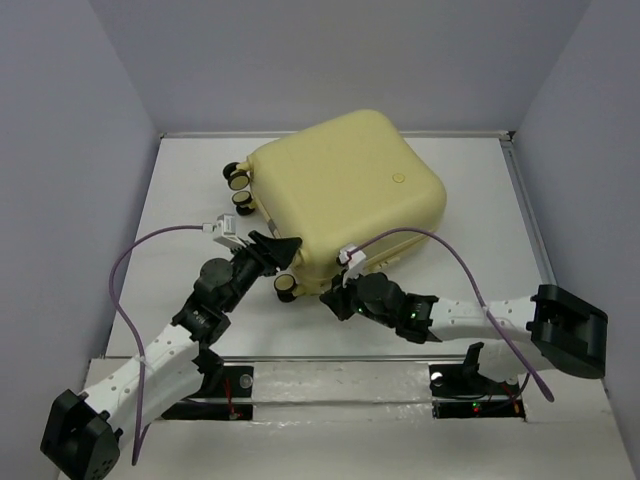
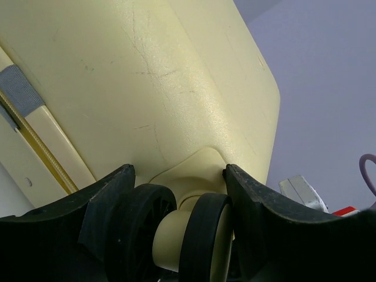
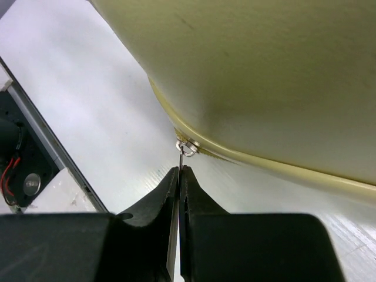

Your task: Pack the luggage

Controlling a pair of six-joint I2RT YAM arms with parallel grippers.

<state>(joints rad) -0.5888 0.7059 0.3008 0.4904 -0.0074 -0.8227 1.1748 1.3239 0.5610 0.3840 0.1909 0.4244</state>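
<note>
The pale yellow suitcase [image 1: 350, 190] lies flat and closed on the white table, with its caster wheels on its left side. My left gripper [image 1: 280, 247] is at the near-left corner, and its fingers clasp a black-and-cream twin caster wheel [image 2: 202, 235] from both sides under the shell [image 2: 147, 70]. My right gripper [image 1: 332, 293] is at the near edge of the suitcase [image 3: 264, 70]. It is shut on the small metal zipper pull [image 3: 187, 147], held between its fingertips [image 3: 179, 171] at the zipper seam.
Three other caster wheels show: two at the far left [image 1: 238, 177] and one at the near corner [image 1: 287, 286]. Purple cables [image 1: 125, 290] loop from both wrists. White table [image 1: 180, 200] lies bare left of the suitcase. Grey walls enclose three sides.
</note>
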